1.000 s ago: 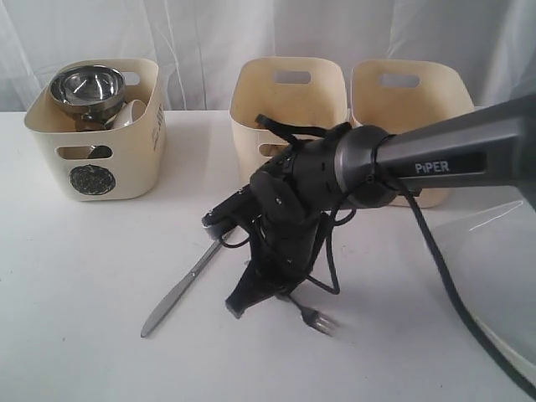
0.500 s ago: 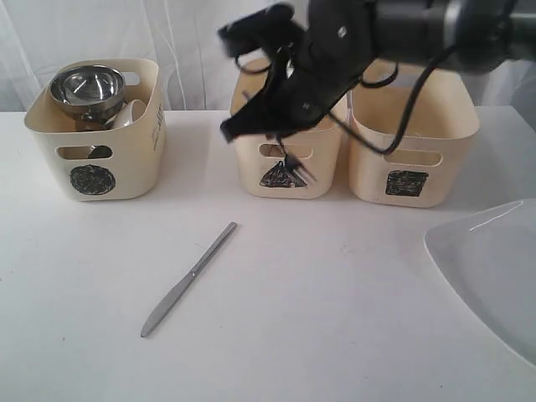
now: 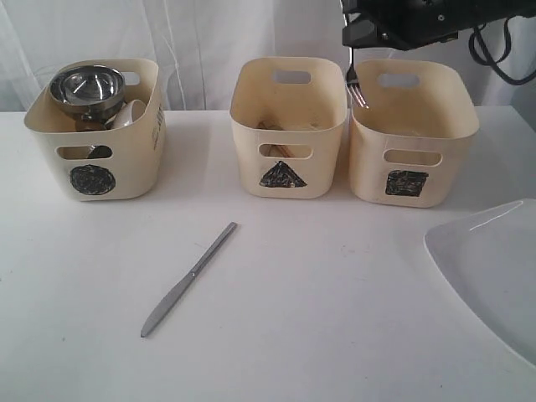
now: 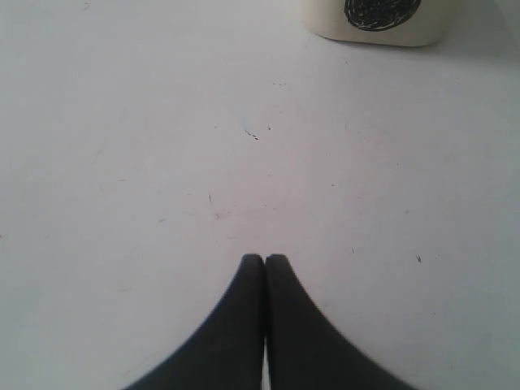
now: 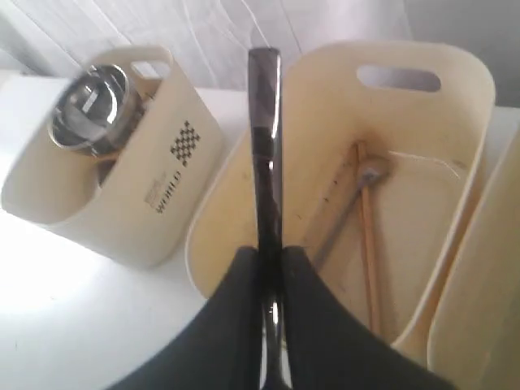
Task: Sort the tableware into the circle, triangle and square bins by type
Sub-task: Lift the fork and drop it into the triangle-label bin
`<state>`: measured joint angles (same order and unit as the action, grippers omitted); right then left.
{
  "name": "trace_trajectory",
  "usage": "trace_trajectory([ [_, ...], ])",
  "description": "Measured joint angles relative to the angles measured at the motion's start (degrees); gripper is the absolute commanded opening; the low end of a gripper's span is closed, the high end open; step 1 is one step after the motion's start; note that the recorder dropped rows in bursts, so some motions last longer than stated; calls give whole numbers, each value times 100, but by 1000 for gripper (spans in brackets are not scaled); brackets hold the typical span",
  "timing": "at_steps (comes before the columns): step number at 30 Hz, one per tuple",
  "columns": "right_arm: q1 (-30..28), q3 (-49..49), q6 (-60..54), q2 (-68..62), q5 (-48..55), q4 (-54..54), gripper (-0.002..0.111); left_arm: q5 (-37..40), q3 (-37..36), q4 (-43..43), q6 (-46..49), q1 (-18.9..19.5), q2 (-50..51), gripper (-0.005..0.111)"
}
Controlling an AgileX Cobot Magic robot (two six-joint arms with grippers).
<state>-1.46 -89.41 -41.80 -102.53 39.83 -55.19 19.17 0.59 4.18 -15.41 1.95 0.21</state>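
Observation:
My right gripper [image 3: 351, 47] is shut on the steel fork [image 3: 355, 84], whose tines hang above the gap between the triangle bin [image 3: 322, 159] and the square bin [image 3: 452, 167]. In the right wrist view the gripper [image 5: 270, 252] clamps the fork handle [image 5: 264, 138] above the triangle bin [image 5: 422, 211], which holds wooden chopsticks [image 5: 367, 244] and a spoon [image 5: 341, 215]. The circle bin [image 3: 134, 159] holds a steel bowl [image 3: 84, 85] and a small white bowl [image 3: 130, 113]. A steel knife [image 3: 188, 280] lies on the table. My left gripper [image 4: 265, 258] is shut and empty, low over bare table.
A large white plate [image 3: 494, 268] lies at the table's right front edge. The three bins stand in a row at the back before a white curtain. In the left wrist view the circle bin [image 4: 374, 24] is just ahead.
My right gripper rose from the table in front of the triangle bin with the fork in it and moved back and right, ending high above the bins. The knife has not moved.

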Motion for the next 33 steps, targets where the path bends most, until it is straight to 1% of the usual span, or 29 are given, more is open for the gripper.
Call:
trace_trajectory([
  [3,-32,0,-485,-107,46,-676,0,0,0,0,0,0,0,0],
  [7,-43,0,-992,-237,79,-1313,0,0,0,0,0,0,0,0],
  [15,-55,0,-2252,-486,-745,-2693,0,0,0,0,0,0,0,0],
  [21,38,-33,-3590,-957,-885,-4006,0,0,0,0,0,0,0,0],
  [24,157,-197,-4310,-1273,-931,-4302,0,0,0,0,0,0,0,0],
  [27,278,-414,-4622,-1569,-944,-4353,0,0,0,0,0,0,0,0],
  [29,327,-541,-4691,-1750,-957,-4376,4,0,0,0,0,0,0,0],
  [33,406,-600,-4731,-1986,-1048,-4400,22,0,0,0,0,0,0,0],
])
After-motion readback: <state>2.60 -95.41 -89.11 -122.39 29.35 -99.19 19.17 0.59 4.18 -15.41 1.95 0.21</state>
